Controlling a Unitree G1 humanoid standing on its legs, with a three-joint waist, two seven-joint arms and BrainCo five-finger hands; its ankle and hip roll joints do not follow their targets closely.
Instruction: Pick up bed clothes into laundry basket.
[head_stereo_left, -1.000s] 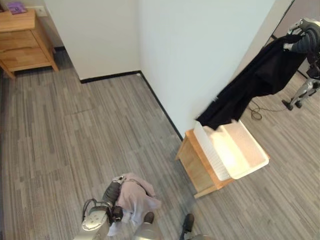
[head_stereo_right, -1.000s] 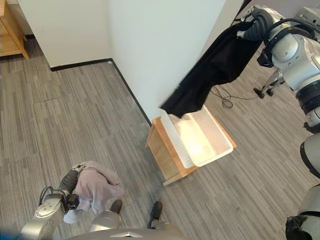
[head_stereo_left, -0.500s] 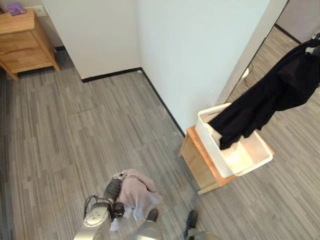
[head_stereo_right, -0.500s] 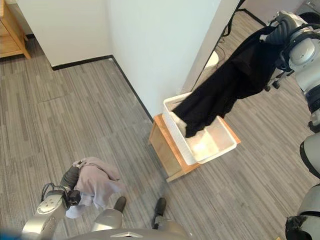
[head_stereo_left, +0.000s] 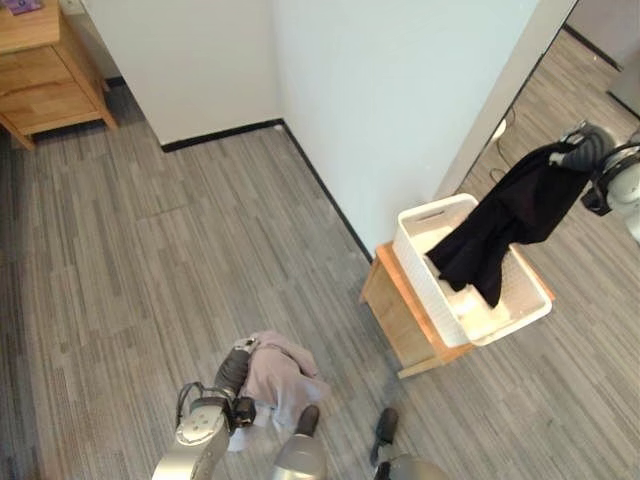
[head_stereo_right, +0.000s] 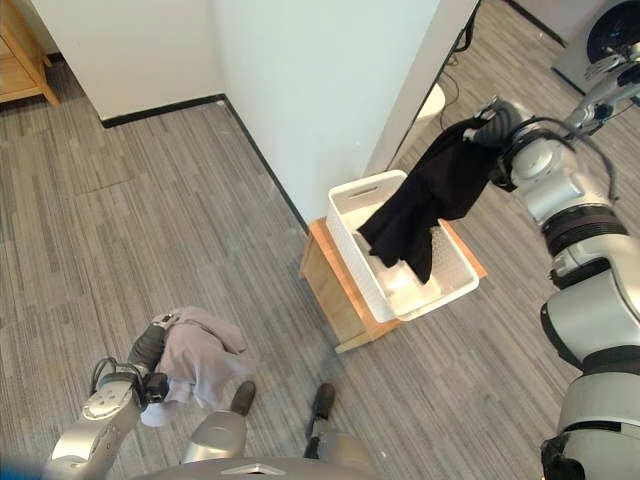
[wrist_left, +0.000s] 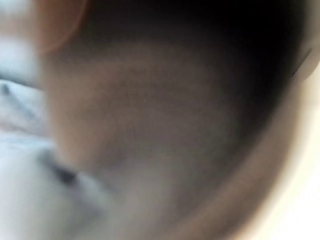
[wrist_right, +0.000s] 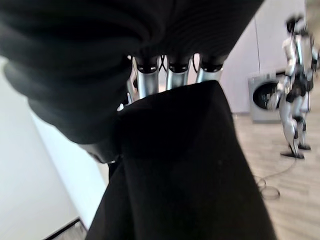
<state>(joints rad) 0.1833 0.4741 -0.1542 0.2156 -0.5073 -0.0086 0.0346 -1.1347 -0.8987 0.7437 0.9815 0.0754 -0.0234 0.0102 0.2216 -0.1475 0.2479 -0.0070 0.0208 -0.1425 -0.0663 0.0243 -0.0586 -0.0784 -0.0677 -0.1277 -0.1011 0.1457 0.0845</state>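
down at the lower left, the left hand (head_stereo_right: 150, 345) sits against a pale pink garment (head_stereo_right: 200, 355) bunched up low beside the robot. its fingers are buried in the cloth, so i can't tell if it's actually clutching it or just resting there, and the left wrist view is all soft fabric with no help either. that piece hasn't gone in yet.

moving right, there's the white laundry basket (head_stereo_right: 350, 195) sitting on a low wooden stand (head_stereo_right: 330, 290) just beside the white wall (head_stereo_right: 300, 90). a black garment (head_stereo_right: 425, 200) is draped down with its lower end already hanging inside the basket, while the upper end runs up and right to the right hand (head_stereo_right: 490, 128). in the right wrist view the fingers (wrist_right: 146, 80) are curled over the bunched black cloth (wrist_right: 185, 165), so that hand has a grip on it.

so the step in hand looks like dropping the black piece in. my take: bring the right hand in over the middle of the basket before letting go, since the cloth is slung across the far rim right now and could slide out over that side. lower it so the fabric piles up inside, then uncurl the fingers fully and lift straight up so nothing snags and drags back out. pink one after that.
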